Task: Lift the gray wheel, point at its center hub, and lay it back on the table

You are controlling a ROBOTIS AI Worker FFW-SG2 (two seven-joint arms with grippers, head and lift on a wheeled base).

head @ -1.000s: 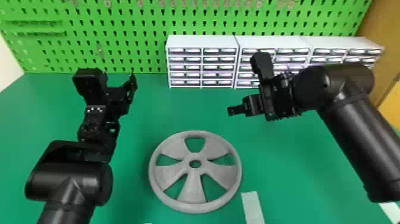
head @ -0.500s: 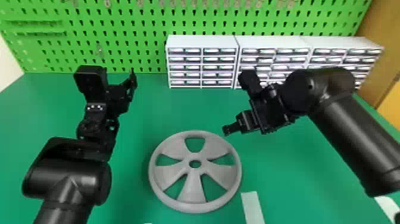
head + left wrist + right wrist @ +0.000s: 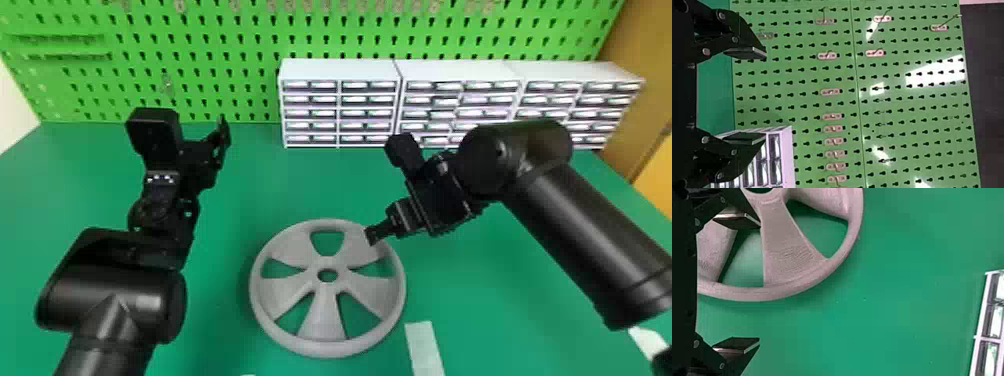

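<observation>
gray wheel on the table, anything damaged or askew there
Nothing stands out: the gray wheel lies flat on the green table, its rim and spokes look unbroken, and the white drawer units stand in a row behind it.

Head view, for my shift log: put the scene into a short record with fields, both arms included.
wheel: flat on the table, unheld
right arm: jaws open, above the wheel's rear right part
left arm: jaws open, raised left of the wheel, toward the pegboard
drawers: along the pegboard's foot
</observation>
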